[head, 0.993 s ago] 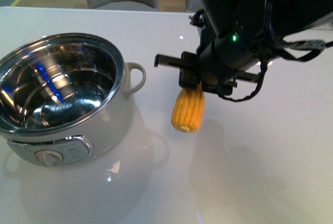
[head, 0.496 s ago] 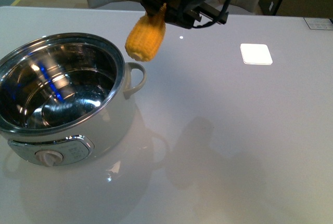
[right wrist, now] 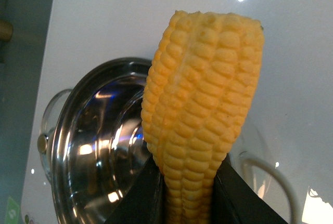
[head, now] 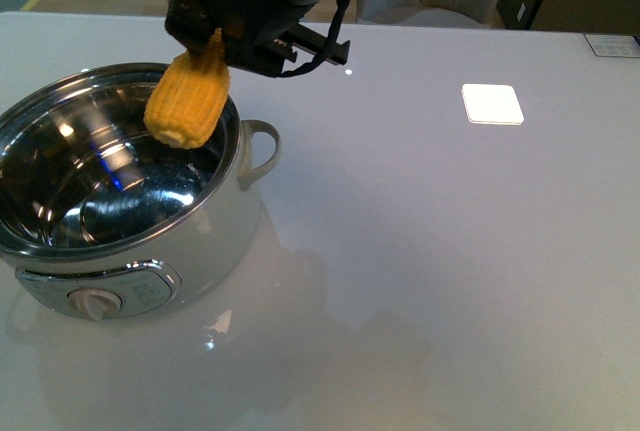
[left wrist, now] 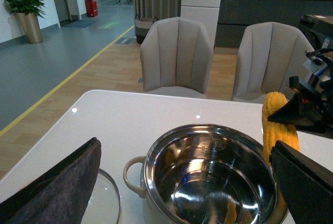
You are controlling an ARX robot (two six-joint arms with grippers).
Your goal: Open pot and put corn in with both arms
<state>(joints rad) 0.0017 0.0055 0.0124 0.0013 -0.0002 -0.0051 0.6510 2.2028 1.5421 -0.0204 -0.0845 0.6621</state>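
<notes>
The white pot stands open at the table's left, its steel inside bare. My right gripper is shut on the narrow end of the corn. The cob hangs blunt end down over the pot's far-right rim, above the opening. In the right wrist view the corn sits squeezed between the black fingers of the right gripper, with the pot below. My left gripper is open, and its view looks down on the pot with the corn at the rim's edge.
A glass lid lies flat on the table beside the pot, on the side away from the corn. A white square patch sits on the table to the right. Grey chairs stand beyond the far edge.
My right gripper has lifted the corn off the table right of the pot and carried it left. It now hangs over the pot's rim.
</notes>
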